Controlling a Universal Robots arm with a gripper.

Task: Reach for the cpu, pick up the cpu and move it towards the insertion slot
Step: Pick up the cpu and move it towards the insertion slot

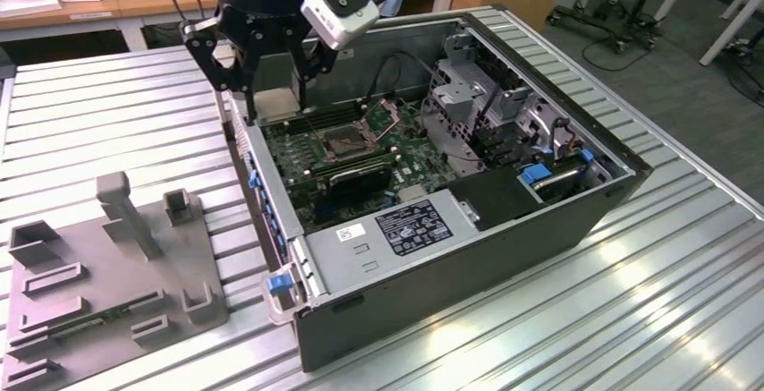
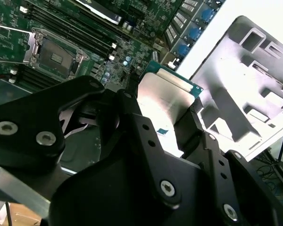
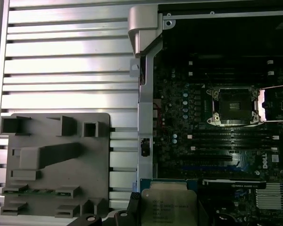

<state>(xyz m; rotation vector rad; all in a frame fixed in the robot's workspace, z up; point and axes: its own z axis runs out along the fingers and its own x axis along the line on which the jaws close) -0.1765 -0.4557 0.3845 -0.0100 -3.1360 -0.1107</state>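
My gripper (image 1: 272,73) is shut on the cpu (image 1: 278,97), a flat silvery square with a green rim. It holds the chip in the air over the open computer case's wall on the exterior view's left. In the second wrist view the cpu (image 2: 167,92) sits clamped between the two black fingers (image 2: 132,117). The first wrist view has the cpu (image 3: 169,207) beside the case wall. The insertion slot (image 1: 340,143), a dark square socket with a shiny frame, lies open on the green board inside the case, apart from the chip, and appears in both wrist views (image 2: 54,56) (image 3: 233,106).
A grey tray (image 1: 107,275) with upright blocks lies on the ribbed metal table on the exterior view's left of the case and holds a thin green memory stick (image 1: 102,319). Drive cages (image 1: 489,114) and a power supply (image 1: 406,225) crowd the case. Black memory slots (image 3: 226,139) flank the socket.
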